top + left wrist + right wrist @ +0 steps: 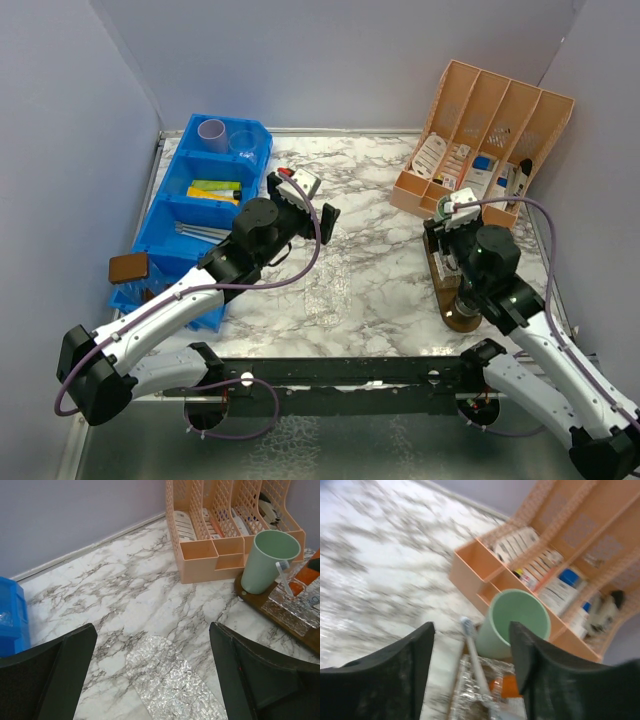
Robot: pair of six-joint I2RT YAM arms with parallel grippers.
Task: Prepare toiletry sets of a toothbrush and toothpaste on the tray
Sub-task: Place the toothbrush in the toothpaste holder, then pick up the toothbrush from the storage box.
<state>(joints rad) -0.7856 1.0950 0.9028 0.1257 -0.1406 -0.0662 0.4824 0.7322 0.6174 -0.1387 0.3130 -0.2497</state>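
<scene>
Standing at tray (259,603) end, mint cup (267,562)

Soft, even overhead light leaves you only faint shadows on the table (380,200). Your right wrist view is smeared with blur, even the green cup (515,622). Your left wrist view is sharp, with glints on the crinkled plastic sheet (170,680).

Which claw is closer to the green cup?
Right. The right claw hangs open just in front of the green cup. The left claw is far away, across the marble table, near its middle.
</scene>
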